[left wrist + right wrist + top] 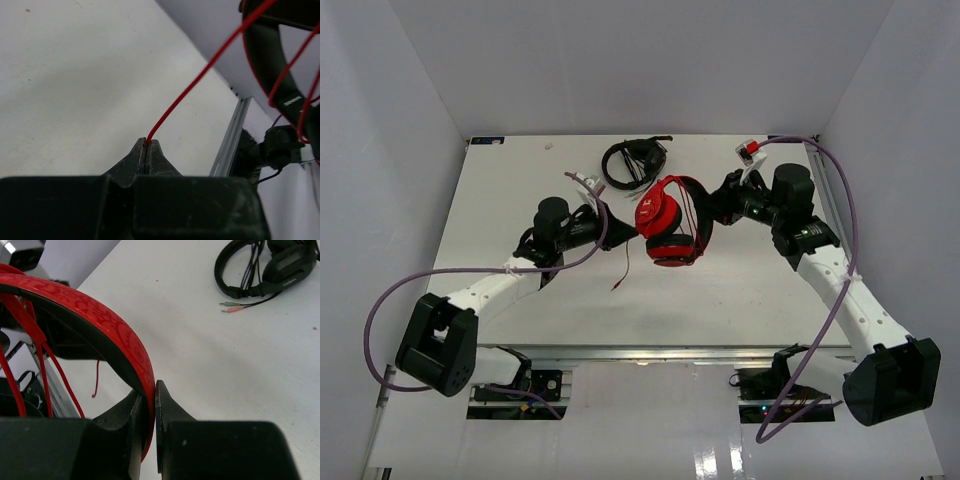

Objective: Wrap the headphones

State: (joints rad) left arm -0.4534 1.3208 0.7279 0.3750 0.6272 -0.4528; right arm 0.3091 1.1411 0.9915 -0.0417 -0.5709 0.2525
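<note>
**Over the middle of the table (520, 190), headphones (665, 225) held between both arms**

The right gripper (150, 392) is clamped on the red headband, its jaws nearly together around it. The left gripper (148, 146) is pinched tight on the thin red cable (200, 75), and several turns of it cross the band. A black headset (633, 162) lies behind.

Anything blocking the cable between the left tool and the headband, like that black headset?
Nothing visible. The red cable runs free from the left tool to the headphones, held at the headband by the right tool. The black headset lies farther back, apart.
</note>
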